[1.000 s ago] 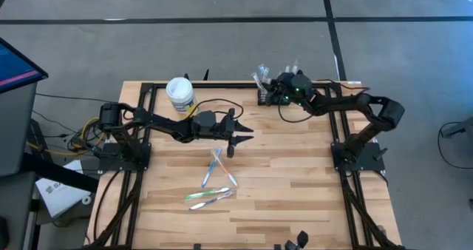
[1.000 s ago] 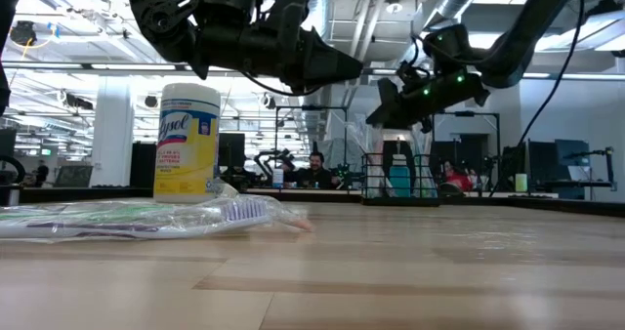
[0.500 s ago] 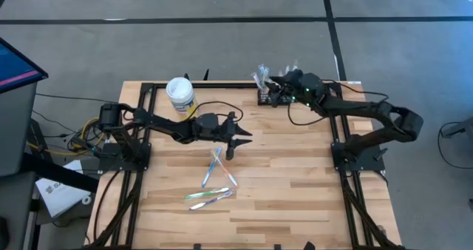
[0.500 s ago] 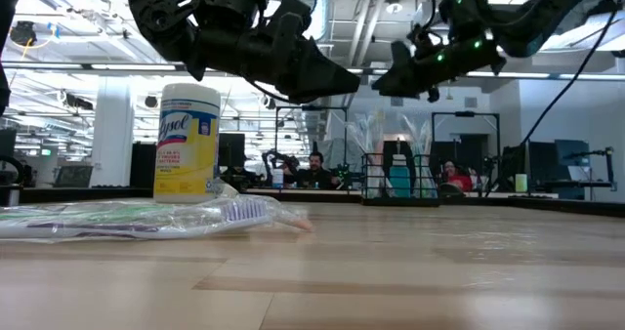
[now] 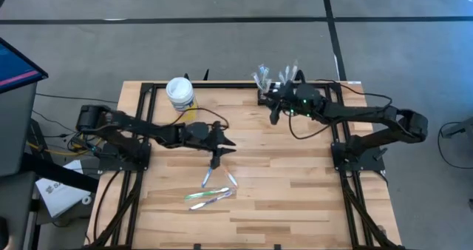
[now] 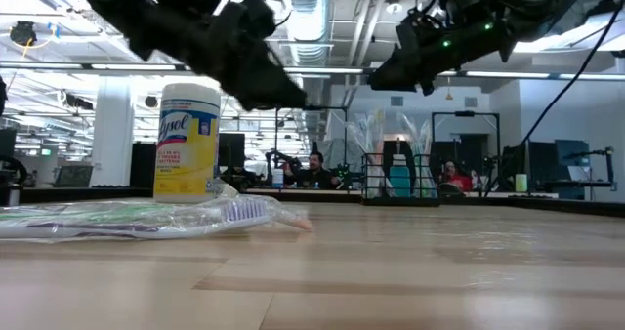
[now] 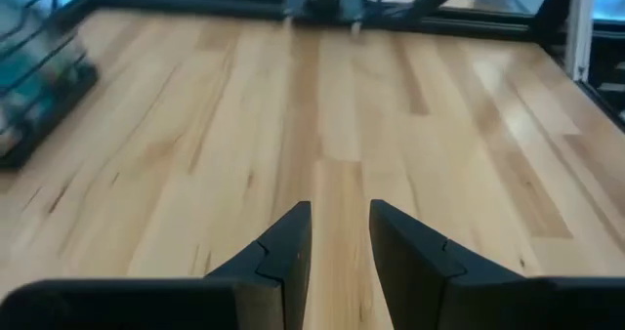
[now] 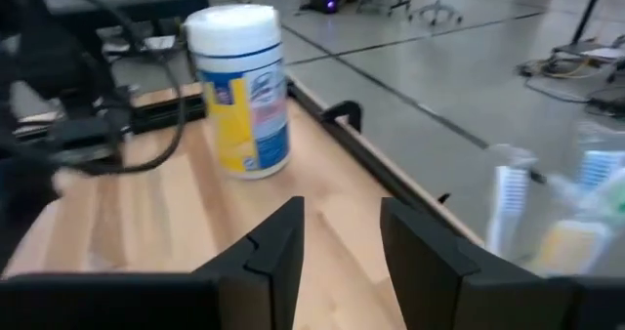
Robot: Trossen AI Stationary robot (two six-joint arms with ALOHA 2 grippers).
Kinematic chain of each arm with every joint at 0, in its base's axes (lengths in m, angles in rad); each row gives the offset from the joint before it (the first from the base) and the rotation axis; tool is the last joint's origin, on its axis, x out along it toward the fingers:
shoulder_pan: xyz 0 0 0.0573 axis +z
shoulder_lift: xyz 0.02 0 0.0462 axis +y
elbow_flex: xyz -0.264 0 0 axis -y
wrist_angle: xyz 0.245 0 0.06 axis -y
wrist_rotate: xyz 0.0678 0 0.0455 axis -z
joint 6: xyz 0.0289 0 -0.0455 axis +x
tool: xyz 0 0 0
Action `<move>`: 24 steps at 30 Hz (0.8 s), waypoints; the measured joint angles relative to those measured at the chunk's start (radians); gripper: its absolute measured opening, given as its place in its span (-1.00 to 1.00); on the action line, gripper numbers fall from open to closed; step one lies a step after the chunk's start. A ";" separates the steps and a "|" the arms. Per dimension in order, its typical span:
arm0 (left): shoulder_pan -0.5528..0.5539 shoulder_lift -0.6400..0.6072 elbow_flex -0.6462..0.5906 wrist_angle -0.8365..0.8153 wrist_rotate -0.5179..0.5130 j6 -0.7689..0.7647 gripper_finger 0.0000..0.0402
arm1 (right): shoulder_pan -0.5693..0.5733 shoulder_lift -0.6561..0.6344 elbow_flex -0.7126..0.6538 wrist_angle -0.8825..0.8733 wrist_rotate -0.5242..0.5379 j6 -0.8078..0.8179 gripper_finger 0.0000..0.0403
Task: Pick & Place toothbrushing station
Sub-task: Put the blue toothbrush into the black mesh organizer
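Note:
The toothbrushing station, a small black wire-mesh caddy [image 5: 267,95], stands at the table's far edge with wrapped toothbrushes sticking up out of it. It also shows in the low view [image 6: 400,180] and at the edge of the left wrist view [image 7: 39,91]. My right gripper [image 5: 274,115] hovers just on the near side of the caddy, open and empty [image 8: 342,227]. My left gripper [image 5: 220,152] hangs over the middle of the table, just beyond the loose wrapped toothbrushes [image 5: 211,185]. Its fingers stand a little apart and hold nothing [image 7: 340,227].
A white round tub with a yellow label [image 5: 179,93] stands at the far edge, left of the caddy, and also shows in the right wrist view [image 8: 242,88]. Several wrapped toothbrushes lie on the table's near middle [image 6: 146,218]. Bare wood lies right of the centre [image 5: 295,176].
My right gripper has risen from the caddy and come toward the table's near edge, holding nothing. My left gripper has drawn back toward the table's left and near edges and dropped lower, closer to the loose toothbrushes. The caddy has stayed where it was.

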 joint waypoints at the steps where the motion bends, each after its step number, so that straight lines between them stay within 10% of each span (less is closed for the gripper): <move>1: -0.003 -0.025 -0.020 -0.019 -0.008 -0.027 -0.51 | 0.012 0.000 0.000 -0.004 0.000 0.000 -0.37; 24: -0.058 -0.147 -0.135 -0.468 -0.061 -0.394 -0.51 | 0.092 0.000 0.000 -0.040 0.001 0.000 -0.39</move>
